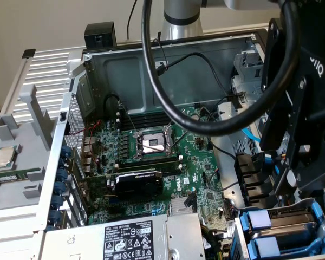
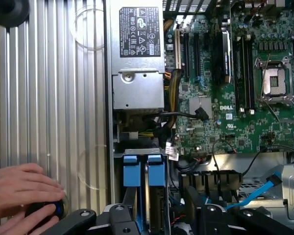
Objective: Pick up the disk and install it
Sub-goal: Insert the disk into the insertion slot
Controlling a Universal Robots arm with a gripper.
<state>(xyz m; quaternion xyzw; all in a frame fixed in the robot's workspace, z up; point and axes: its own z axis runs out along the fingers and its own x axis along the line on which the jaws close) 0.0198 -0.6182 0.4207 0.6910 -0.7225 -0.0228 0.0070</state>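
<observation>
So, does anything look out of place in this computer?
Yes: the processor socket on the motherboard stands empty, while a processor chip lies outside the case, on the grey holder at the exterior view's left.

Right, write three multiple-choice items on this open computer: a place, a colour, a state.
1. Where does the small square silver processor chip lie? A on the black graphics card; B on the grey holder outside the case; C on the power supply.
2. The plastic drive carrier frames are: A red; B blue; C yellow.
3. The processor socket on the green motherboard is: A empty; B filled; C under a cooler.
Key: B, it rests at the exterior view's left, outside the case; B, blue shows in both views; A, no chip or cooler sits in it.
</observation>
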